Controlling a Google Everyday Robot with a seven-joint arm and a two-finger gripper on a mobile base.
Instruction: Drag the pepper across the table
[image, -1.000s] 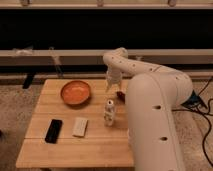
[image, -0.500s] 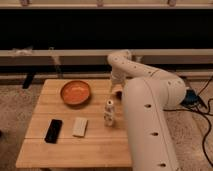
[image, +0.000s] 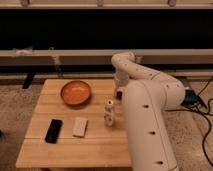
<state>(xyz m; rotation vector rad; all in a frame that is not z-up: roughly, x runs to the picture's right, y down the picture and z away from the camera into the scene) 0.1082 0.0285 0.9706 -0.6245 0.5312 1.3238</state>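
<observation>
Only dark red pepper (image: 119, 93) beneath gripper (image: 119, 88)

Speckled floor (image: 12, 125) below a dark wall (image: 100, 30) crossed by pale horizontal rails (image: 165, 52); cables (image: 205, 107) trail at right.

Your table (image: 95, 146) carries: bowl (image: 76, 93) far centre, bottle (image: 109, 112) upright mid-right, black slab (image: 53, 130) beside pale block (image: 80, 126) front-left, pepper (image: 119, 94) far right, at the gripper (image: 119, 86).
</observation>
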